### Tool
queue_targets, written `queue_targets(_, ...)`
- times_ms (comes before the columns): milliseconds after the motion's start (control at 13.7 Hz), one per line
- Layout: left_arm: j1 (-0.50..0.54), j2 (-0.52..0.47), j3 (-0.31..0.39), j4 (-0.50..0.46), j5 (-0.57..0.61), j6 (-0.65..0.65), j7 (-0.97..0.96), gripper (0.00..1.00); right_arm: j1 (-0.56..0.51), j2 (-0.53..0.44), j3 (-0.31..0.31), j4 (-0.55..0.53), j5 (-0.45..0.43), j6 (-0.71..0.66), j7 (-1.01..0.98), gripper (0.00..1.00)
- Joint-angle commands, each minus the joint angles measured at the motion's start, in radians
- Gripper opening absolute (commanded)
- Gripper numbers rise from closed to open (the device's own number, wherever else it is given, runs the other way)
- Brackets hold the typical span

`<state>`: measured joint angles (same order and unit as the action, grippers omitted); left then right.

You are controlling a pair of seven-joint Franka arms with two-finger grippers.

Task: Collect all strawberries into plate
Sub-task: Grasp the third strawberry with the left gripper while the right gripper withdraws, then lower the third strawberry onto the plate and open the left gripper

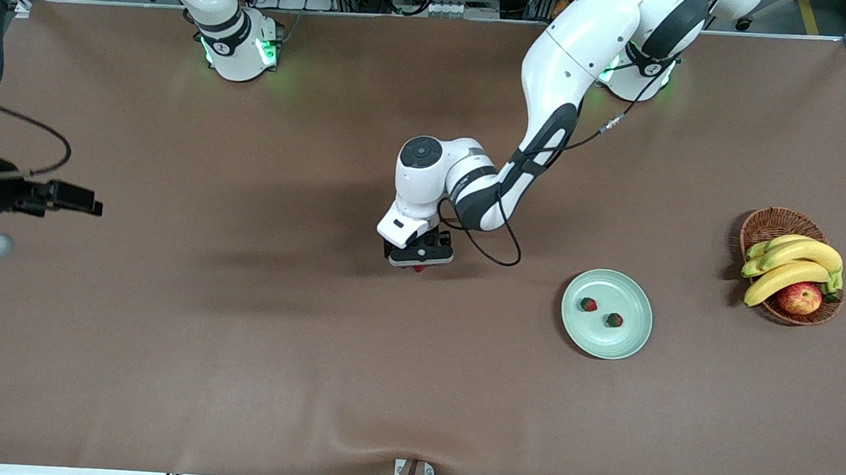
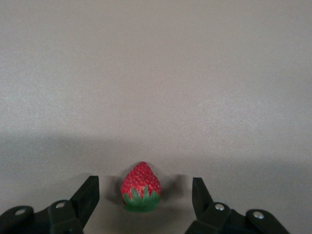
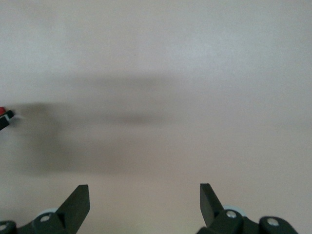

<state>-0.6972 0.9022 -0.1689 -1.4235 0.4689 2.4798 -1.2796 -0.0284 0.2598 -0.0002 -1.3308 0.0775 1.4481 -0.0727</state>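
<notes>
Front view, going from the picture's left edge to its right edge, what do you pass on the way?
Right gripper → left gripper over the third strawberry → plate with two strawberries → wicker basket with bananas and an apple.

Left hand (image 1: 419, 261) reaches low over mid-table, fingers (image 2: 87, 195) spread; right hand (image 3: 145, 207) moves, fingers apart.

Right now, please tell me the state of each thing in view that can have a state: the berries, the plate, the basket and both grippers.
Left gripper: open, low over the table, fingers either side of a strawberry.
Third strawberry: on the table, not gripped.
Two strawberries: lying in the plate.
Plate: flat on the table, holding two berries.
Basket: filled with bananas and an apple.
Right gripper: open, empty, moving.
</notes>
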Motion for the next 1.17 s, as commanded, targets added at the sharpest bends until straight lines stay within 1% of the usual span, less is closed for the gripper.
queue_targets(0,-0.008,0.02,0.006,0.028,0.02,0.004,-0.01,0.61,0.016,-0.169,-0.017,-0.265,-0.011,0.093,-0.007,1.0)
queue_targets(73,-0.007,0.018,0.006,0.028,0.016,0.004,-0.014,0.37,0.018,-0.204,-0.017,-0.31,-0.028,0.122,-0.007,1.0)
queue_targets(146,-0.007,0.018,0.006,0.028,0.011,0.004,-0.015,0.13,0.013,-0.212,-0.015,-0.321,-0.041,0.133,-0.007,1.0)
queue_targets(219,-0.007,0.018,0.006,0.028,0.011,0.004,-0.015,0.0,0.005,-0.206,-0.017,-0.311,-0.044,0.138,-0.006,1.0)
queue_targets(364,-0.007,0.018,0.006,0.026,0.01,0.004,-0.015,0.0,-0.008,-0.159,-0.014,-0.239,-0.056,0.162,0.007,1.0)
queue_targets(583,0.021,-0.011,0.006,0.023,0.01,0.004,-0.067,0.0,-0.021,-0.152,-0.014,-0.234,-0.047,0.204,0.022,1.0)
queue_targets(729,0.111,-0.046,0.006,0.005,0.017,0.004,-0.125,0.0,-0.028,-0.169,-0.012,-0.205,-0.061,0.181,-0.005,1.0)
queue_targets(802,0.166,-0.075,0.003,-0.015,0.017,0.002,-0.121,0.0,-0.028,-0.181,-0.012,-0.211,-0.052,0.148,-0.028,1.0)
queue_targets(947,0.257,-0.13,-0.012,-0.06,0.01,-0.005,-0.124,0.0,-0.025,-0.198,-0.012,-0.229,-0.044,0.179,-0.041,1.0)
queue_targets(1020,0.293,-0.149,-0.017,-0.092,0.01,-0.007,-0.126,0.0,-0.024,-0.23,-0.012,-0.281,-0.045,0.192,-0.041,1.0)
queue_targets(1093,0.332,-0.166,-0.018,-0.116,0.004,-0.01,-0.139,0.0,-0.024,-0.267,-0.012,-0.342,-0.047,0.236,-0.042,1.0)
